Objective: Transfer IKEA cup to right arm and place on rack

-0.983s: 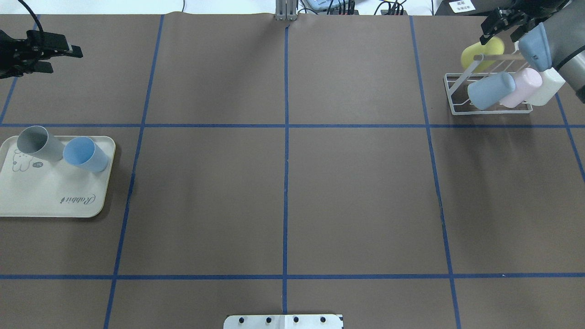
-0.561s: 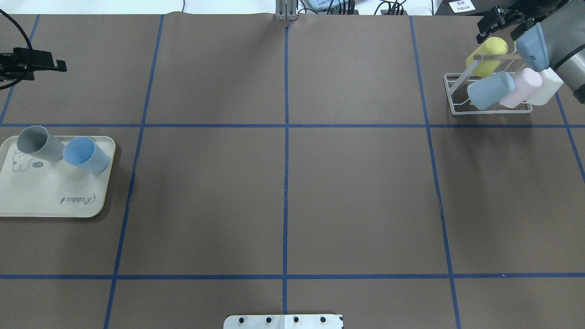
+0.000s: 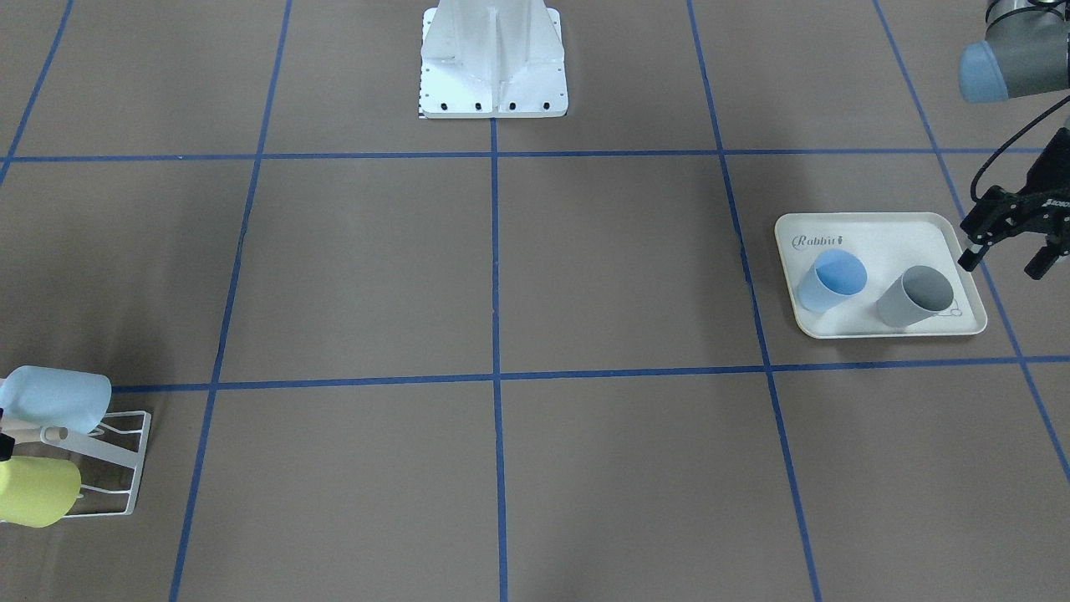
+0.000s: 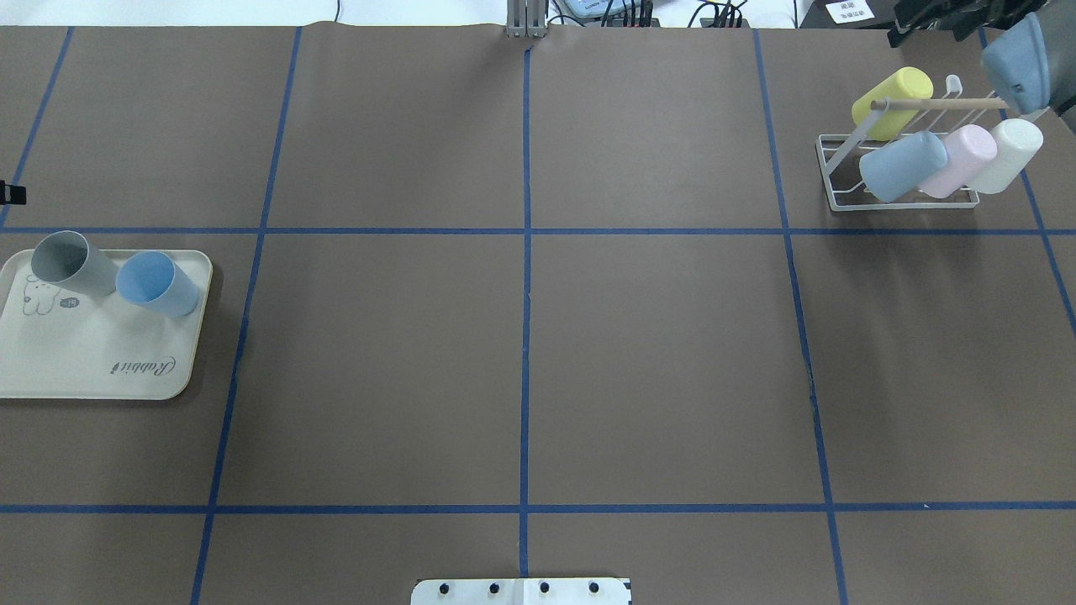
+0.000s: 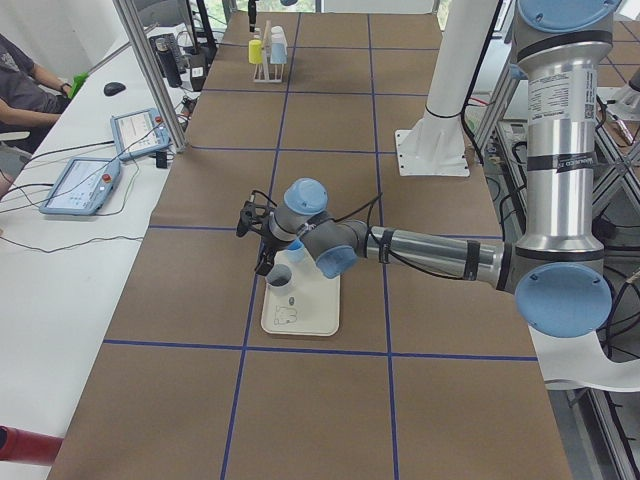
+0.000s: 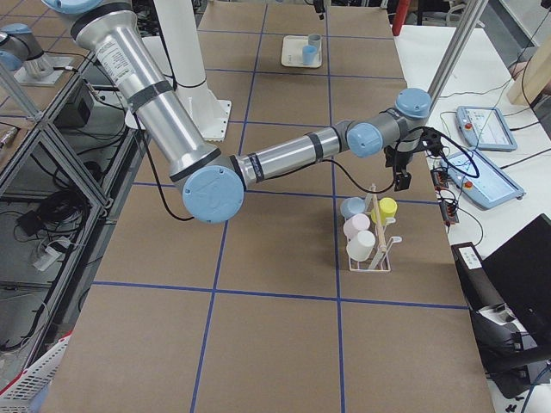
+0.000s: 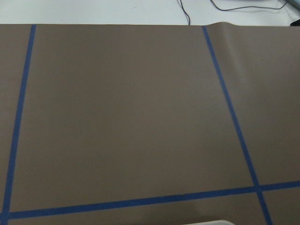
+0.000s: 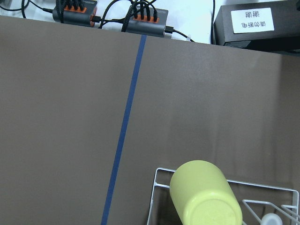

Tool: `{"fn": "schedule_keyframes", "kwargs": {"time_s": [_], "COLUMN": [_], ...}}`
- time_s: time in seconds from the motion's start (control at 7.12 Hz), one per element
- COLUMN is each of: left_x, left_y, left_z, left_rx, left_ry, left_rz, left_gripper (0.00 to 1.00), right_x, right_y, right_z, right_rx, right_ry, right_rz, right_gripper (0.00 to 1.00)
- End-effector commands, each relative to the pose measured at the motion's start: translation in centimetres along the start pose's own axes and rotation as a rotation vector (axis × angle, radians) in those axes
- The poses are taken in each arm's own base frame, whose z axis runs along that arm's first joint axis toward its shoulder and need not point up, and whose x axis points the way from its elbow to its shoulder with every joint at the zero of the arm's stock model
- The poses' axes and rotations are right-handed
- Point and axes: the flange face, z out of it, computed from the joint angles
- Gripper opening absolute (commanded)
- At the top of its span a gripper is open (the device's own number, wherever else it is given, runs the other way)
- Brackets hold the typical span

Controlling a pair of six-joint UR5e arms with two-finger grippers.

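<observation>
Overhead view: high behind the robot, looking forward and down over the whole bench [image 4: 656,353], with the rack [image 4: 904,205] far right and the rabbit-print tray [image 4: 92,353] left. Front-facing view: from the opposite side, steeply down and mirrored, so the tray is right, the rack lower left, the base plate [image 3: 493,58] top. Two end views look lengthwise from far off; both catch tray and rack. Left wrist camera: close, almost all bare bench. Right wrist camera: close above the rack's yellow cup [image 8: 206,199].

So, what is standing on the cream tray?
A grey cup and a blue cup stand side by side on the tray, open ends up. The grey cup covers part of the rabbit drawing.
</observation>
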Motion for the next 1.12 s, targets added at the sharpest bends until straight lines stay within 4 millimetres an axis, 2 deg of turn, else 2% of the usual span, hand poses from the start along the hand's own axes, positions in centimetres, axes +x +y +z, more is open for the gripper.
{"fn": "schedule_keyframes", "kwargs": {"time_s": [0.0, 0.28, 0.56, 0.84, 0.98], "left_x": [-2.3, -0.2, -1.7, -1.3, -0.3], "left_y": [0.9, -1.0, 0.2, 1.2, 1.8], "left_z": [2.9, 3.9, 7.6, 8.8, 9.6], "left_rx": [-0.092, -0.217, -0.302, -0.348, -0.367], "left_ry": [-0.059, -0.035, -0.071, -0.054, -0.050], "left_rz": [-0.050, -0.108, -0.141, -0.141, -0.128], "left_gripper": [0.88, 0.80, 0.74, 0.66, 0.52], "right_x": [-0.1, -1.0, -1.0, -1.0, -1.0], "right_y": [3.9, 4.9, 5.1, 5.3, 5.3], "right_z": [-1.9, -2.9, -2.9, -2.9, -3.0], "right_rx": [0.031, 0.040, 0.037, 0.035, 0.036], "right_ry": [-0.015, -0.043, -0.051, -0.053, -0.053], "right_rz": [0.018, 0.051, 0.052, 0.053, 0.052], "right_gripper": [0.98, 0.98, 0.98, 0.98, 0.98]}}
